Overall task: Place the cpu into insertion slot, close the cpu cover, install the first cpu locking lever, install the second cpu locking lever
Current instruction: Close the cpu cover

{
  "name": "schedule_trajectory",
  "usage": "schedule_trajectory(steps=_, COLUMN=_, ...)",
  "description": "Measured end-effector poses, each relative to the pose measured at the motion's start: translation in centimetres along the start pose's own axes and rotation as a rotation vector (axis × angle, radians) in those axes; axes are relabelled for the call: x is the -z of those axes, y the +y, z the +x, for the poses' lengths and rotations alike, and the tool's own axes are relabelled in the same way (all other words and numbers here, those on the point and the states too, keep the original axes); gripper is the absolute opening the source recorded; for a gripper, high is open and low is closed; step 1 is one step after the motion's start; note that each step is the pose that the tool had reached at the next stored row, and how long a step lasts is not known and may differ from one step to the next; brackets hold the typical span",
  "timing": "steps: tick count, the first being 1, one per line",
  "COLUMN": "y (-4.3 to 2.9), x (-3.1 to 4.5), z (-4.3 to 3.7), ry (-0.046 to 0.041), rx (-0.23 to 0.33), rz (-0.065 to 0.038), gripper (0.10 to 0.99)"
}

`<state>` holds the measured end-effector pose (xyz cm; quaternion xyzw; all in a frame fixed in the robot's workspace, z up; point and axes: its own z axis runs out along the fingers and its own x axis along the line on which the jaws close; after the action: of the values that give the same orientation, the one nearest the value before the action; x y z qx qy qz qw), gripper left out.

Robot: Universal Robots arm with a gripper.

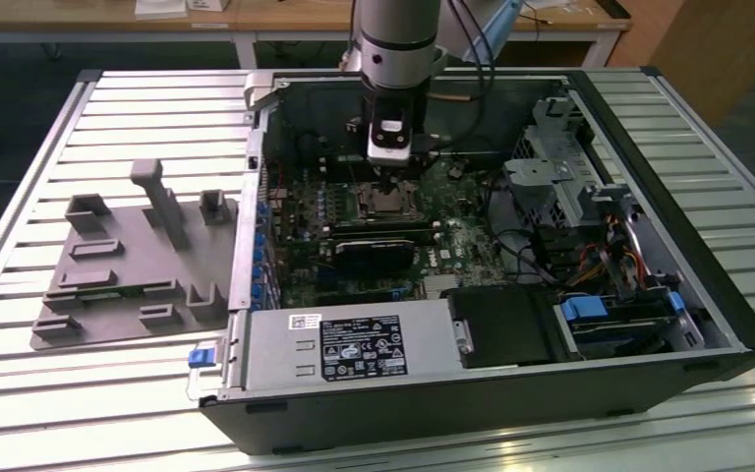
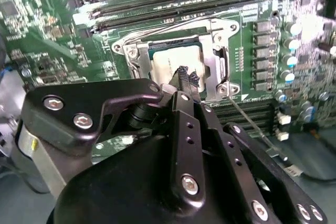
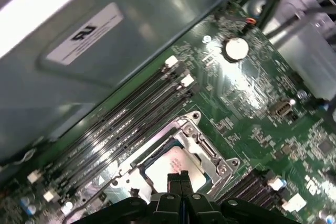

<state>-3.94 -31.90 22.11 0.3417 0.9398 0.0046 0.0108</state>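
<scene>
Silver-grey chip (image 2: 167,60): it lies flat inside the socket (image 1: 384,200), in the middle part of the green board (image 3: 247,103), beside the long memory slots (image 3: 121,129).
Case (image 1: 483,418): it lies open on the slatted table (image 1: 76,393), toward the exterior view's right. A grey holder plate (image 1: 115,285) lies on the table near the edge at the exterior view's left.
Gripper (image 3: 179,178): clenched, with the two fingertips (image 2: 182,74) pressed together and nothing between them. They hang just over the chip, near one edge of it. I cannot tell if they touch it.
Cover frame (image 3: 202,148): this silvery frame goes around the chip with its window. I think it is down, but I cannot tell if it sits fully flat.
Lever (image 2: 252,124): a thin metal rod goes out from one corner of the socket and away over the board. I judge it is not hooked.
Step in hand: by my judgement, the closing of the cover.
How to do it well: I should push with the closed tips on the metal frame, not on the top of the chip. I should go straight down and slowly, stay away from the rod so it does not catch, and stop if the frame tilts.
Writing: a white sticker (image 3: 84,32) with a dark mark is on the inner wall of the case. A black-and-white label (image 1: 362,349) is on the grey power box (image 1: 286,344) at the near edge of the case. I do not read them out.
</scene>
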Motion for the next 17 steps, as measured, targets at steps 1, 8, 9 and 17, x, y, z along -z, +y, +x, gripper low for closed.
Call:
schedule_trajectory(steps=1, y=0.0, x=-0.01, z=0.0, ry=-0.0001, rx=0.018, rz=0.0, gripper=0.102)
schedule_trajectory(steps=8, y=0.0, x=-0.14, z=0.0, ry=0.0014, rx=0.147, rz=-0.002, gripper=0.102)
schedule_trajectory(steps=9, y=0.0, x=-0.16, z=0.0, ry=0.0016, rx=0.165, rz=-0.002, gripper=0.102)
schedule_trajectory(steps=17, y=0.0, x=-0.34, z=0.01, ry=0.0039, rx=0.31, rz=-0.004, gripper=0.102)
